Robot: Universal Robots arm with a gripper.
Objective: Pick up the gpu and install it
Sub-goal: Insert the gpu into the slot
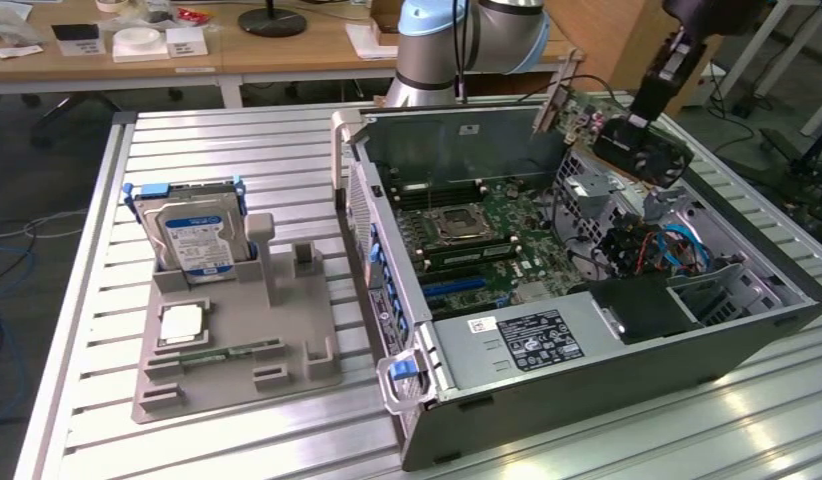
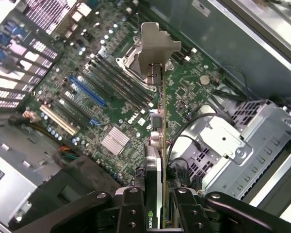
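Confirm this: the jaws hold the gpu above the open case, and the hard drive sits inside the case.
Wrong on the hard drive: the exterior view shows it standing in the grey holder, outside the case. The rest stands: the jaws hold the gpu above the open case.

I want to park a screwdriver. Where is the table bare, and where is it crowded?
Bare slats of the table lie between the hard drive and the far edge, and between the grey tray and the near edge. The open case is crowded: the gripper holds the gpu over it.
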